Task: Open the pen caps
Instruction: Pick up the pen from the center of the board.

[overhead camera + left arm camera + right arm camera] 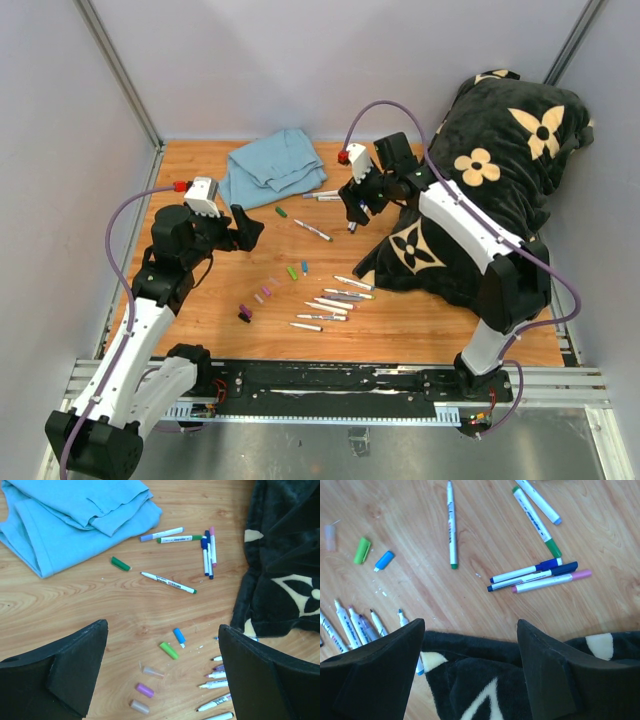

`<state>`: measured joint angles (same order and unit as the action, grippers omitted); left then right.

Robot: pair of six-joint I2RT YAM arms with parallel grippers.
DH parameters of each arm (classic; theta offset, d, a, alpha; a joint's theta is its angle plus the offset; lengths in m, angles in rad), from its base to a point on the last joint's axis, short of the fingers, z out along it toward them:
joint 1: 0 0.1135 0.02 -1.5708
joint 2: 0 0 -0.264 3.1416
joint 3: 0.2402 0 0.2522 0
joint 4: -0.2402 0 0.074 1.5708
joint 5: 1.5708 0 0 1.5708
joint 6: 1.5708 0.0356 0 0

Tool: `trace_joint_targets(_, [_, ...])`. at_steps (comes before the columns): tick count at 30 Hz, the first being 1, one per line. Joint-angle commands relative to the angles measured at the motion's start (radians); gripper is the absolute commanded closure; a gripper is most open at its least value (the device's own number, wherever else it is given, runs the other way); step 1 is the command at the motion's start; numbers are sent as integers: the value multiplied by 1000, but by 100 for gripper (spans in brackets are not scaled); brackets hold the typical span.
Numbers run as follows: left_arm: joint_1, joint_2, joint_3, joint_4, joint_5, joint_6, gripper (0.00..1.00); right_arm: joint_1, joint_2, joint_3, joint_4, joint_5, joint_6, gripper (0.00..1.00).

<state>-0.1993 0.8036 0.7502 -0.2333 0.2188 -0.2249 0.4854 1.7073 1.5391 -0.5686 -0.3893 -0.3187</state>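
Loose pen caps lie on the wooden table: a light green one [169, 650], a blue one [179, 635], a purple one [144, 689], two pale ones [152, 672], and a dark green one [120, 563]. In the top view they are scattered mid-table [292, 271]. Uncapped markers [335, 300] lie in a row. Capped blue and pink markers [535, 575] lie in a cluster near my right gripper. My left gripper [248, 228] is open and empty above the table [162, 630]. My right gripper [355, 205] is open and empty over the blanket's edge [470, 625].
A folded light blue cloth [272, 165] lies at the back of the table. A black plush blanket with cream flowers [490, 170] covers the right side and comes close to one marker's end. A lone white marker [312, 230] lies between the grippers.
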Motion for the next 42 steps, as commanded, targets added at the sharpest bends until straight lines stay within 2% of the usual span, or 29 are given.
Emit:
trace_joint_targets(1, [4, 0, -2, 16, -8, 23, 5, -13, 67, 20, 54, 119, 98, 23])
trace_joint_targets(5, [5, -13, -1, 13, -4, 28, 1, -13, 118, 49, 55, 167, 145, 23])
trace_joint_targets(25, [24, 1, -14, 25, 25, 19, 1, -36, 235, 129, 61, 235, 187, 25])
trace_joint_targets(28, [27, 1, -14, 25, 25, 18, 1, -53, 269, 171, 47, 225, 220, 29])
trace_joint_targets(34, [28, 2, -14, 30, 44, 12, 1, -63, 384, 255, 11, 220, 271, 52])
trace_joint_targets(36, [32, 9, -14, 30, 47, 9, 1, -63, 406, 272, 6, 239, 292, 54])
trace_joint_targets(42, [36, 14, -16, 32, 62, 5, 1, -85, 507, 369, -35, 306, 334, 69])
